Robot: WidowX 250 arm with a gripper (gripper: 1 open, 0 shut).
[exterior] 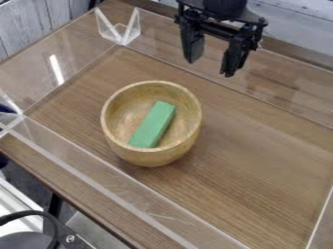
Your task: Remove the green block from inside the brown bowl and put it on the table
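Observation:
The brown bowl is a round tan wooden bowl standing near the middle of the table. Inside it lies the green block, a flat bright green bar resting slantwise on the bowl's floor. My gripper hangs in the air at the back, above and to the right of the bowl, well apart from it. Its black fingers point down and stand open with nothing between them.
Low clear acrylic walls edge the tabletop on all sides, with a clear corner piece at the back left. Bare wood-grain surface stretches right of the bowl and in front of it.

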